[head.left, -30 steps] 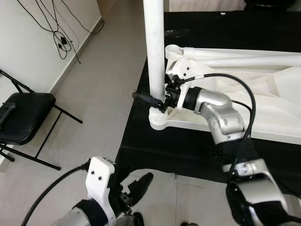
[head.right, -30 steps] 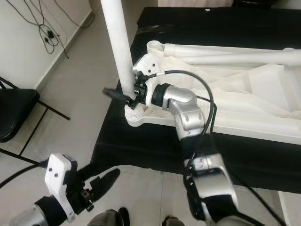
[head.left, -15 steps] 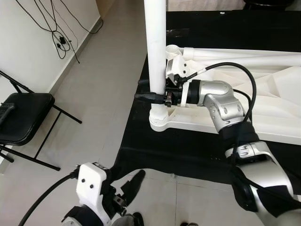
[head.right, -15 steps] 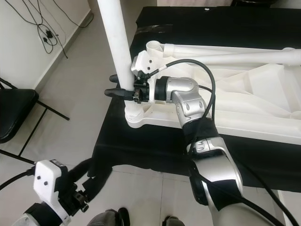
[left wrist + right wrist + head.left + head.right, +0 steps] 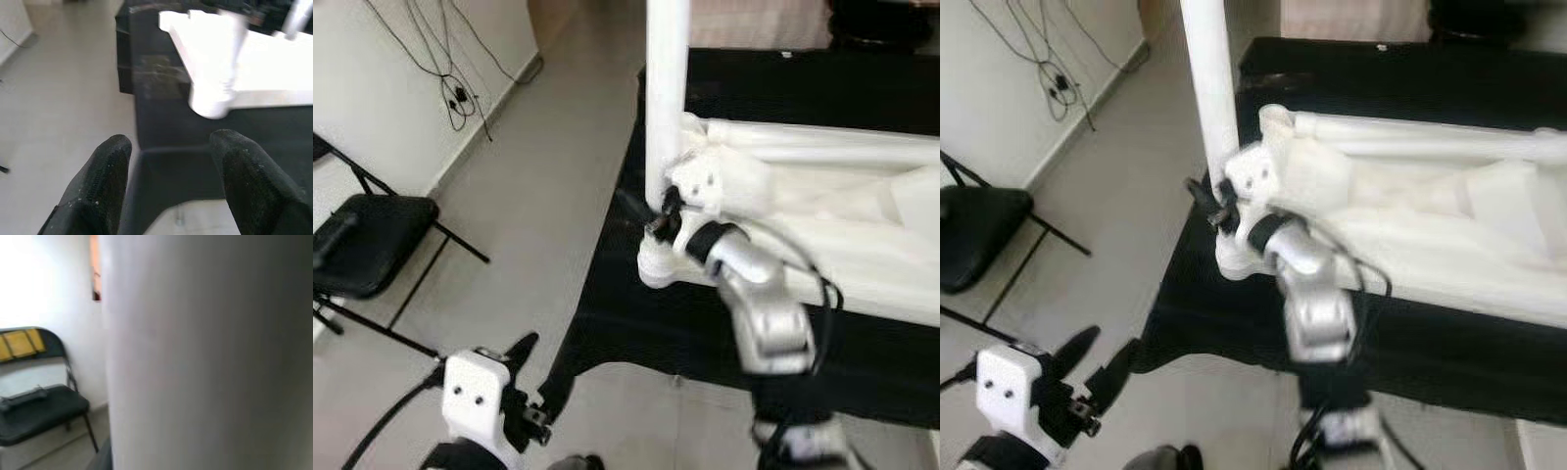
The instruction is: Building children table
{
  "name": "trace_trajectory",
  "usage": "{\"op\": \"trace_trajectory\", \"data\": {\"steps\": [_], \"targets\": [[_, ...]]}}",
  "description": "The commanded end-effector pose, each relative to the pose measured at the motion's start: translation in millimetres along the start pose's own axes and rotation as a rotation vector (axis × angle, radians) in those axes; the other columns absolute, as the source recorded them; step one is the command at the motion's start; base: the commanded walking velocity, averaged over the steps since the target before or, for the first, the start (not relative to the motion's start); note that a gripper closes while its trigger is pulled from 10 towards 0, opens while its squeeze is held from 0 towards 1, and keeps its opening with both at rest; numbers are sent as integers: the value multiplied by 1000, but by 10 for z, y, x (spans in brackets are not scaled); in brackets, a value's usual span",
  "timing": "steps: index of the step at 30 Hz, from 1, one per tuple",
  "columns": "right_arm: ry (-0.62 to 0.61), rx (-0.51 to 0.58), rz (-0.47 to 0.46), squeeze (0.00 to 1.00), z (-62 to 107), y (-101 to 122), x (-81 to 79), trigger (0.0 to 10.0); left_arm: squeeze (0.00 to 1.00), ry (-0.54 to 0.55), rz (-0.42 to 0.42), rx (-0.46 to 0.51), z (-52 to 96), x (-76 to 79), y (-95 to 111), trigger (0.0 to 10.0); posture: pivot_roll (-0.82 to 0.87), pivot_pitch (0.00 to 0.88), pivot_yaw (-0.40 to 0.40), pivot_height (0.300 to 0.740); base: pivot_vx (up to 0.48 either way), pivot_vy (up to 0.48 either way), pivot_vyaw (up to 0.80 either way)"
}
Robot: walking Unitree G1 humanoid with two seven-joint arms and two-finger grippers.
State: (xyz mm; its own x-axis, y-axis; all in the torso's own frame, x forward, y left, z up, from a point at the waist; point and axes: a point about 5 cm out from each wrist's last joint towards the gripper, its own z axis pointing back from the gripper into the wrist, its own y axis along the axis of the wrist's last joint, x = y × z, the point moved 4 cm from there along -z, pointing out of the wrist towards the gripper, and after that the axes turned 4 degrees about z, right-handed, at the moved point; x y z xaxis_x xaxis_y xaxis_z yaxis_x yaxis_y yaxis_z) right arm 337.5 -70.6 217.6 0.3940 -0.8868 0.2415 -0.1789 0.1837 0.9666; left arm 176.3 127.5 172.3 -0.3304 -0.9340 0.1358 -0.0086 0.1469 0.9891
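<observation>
since the earlier frame the right pincer (image 5: 658, 217) has swung lower on the leg (image 5: 666, 98), seemingly clamped to twist it into the tabletop (image 5: 862, 220) corner socket on the black surface (image 5: 636, 313); left pincer (image 5: 168, 181) hangs apart, idle.

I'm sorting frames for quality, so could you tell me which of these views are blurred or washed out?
Left and right eye views: motion blur smears the right arm and its tool at the white table leg; the upturned tabletop is overexposed. Left wrist view: the background is soft, the tabletop glares. Right wrist view: the leg is a close, unfocused white mass; the folding chair is blurred.
</observation>
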Motion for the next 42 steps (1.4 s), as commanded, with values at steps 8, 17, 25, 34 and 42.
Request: {"op": "trace_trajectory", "data": {"steps": [8,17,25,34,42], "targets": [[-9,-259,-66,0,7,-590,-118,10000,0,-20,-28,17,-109,-43,-65,10000,91,222,51,740,0,0,0],[111,-138,-172,1000,-62,-316,-199,10000,0,-46,-9,26,-130,-14,-80,10000,90,228,54,740,0,0,0],[628,44,-33,0,-153,20,-260,10000,0,-58,-4,35,-142,24,-77,10000,107,236,49,740,0,0,0],[886,43,81,0,-255,110,-212,10000,0,-49,-10,43,-114,54,-58,10000,133,247,36,740,0,0,0],[961,76,59,0,-373,201,-180,941,0,-51,-7,41,-99,71,-56,10000,136,254,35,740,0,0,0]]}}
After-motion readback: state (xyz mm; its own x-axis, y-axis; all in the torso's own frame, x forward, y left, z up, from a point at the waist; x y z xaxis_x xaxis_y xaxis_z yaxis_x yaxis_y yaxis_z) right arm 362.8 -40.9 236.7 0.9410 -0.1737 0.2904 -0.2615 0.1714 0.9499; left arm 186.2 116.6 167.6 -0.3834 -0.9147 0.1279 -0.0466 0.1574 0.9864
